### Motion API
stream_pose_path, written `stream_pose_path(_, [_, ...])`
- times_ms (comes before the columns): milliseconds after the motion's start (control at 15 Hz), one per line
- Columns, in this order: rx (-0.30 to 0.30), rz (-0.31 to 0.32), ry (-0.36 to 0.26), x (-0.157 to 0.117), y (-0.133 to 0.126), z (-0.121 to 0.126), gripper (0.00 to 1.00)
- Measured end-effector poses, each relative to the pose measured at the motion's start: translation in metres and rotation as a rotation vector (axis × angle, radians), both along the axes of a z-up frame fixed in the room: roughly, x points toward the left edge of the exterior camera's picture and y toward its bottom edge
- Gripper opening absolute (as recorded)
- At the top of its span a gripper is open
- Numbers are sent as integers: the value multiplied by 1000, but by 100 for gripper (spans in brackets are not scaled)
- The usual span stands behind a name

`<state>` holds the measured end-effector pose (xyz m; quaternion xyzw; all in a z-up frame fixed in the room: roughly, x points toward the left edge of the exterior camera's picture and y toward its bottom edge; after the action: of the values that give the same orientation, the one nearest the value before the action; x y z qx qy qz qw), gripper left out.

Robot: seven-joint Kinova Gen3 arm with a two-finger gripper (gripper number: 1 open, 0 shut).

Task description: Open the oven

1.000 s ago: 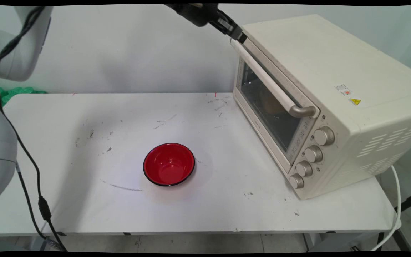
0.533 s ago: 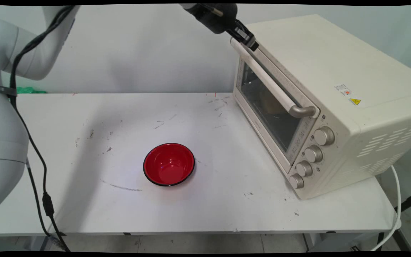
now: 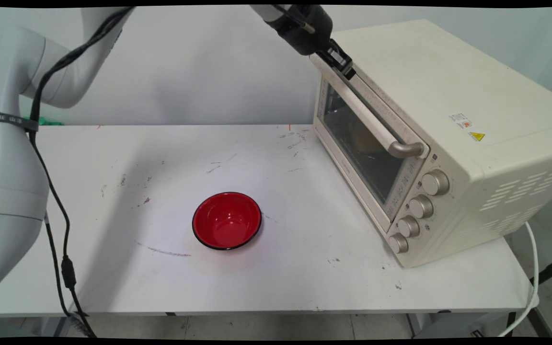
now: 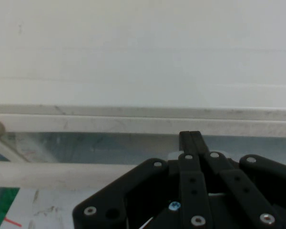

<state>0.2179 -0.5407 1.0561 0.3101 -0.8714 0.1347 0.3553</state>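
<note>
Pincer: we see the black pincer (image 3: 342, 65) at the top of the main view, reaching down and to the right from the arm, its tip at the upper far corner of the oven's front. In the hand view (image 4: 190, 136) its two fingers (image 4: 190, 143) are pressed together with no gap between them, and nothing is held.

Handle: the cream bar handle (image 3: 360, 106) runs along the top of the oven door; the pincer tip lies just behind its far end, between the bar and the door's upper edge. We cannot tell whether it touches either one.

Oven: the cream toaster oven (image 3: 443, 139) stands on the right part of the white surface (image 3: 113, 268), set at an angle, its glass door (image 3: 360, 143) closed and facing left. Four metal knobs (image 3: 419, 207) sit in a column at the near end of its front.

Bowl: we see a red bowl (image 3: 227, 221) with a dark rim, upright, near the middle of the surface, well apart from the oven and the pincer.

Cables: black cables (image 3: 48, 191) hang from the arm at the left.
</note>
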Motion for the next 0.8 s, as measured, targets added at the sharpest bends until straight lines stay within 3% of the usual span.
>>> stream_pose_path(800, [29,-28,-49,-10,0,-18,0])
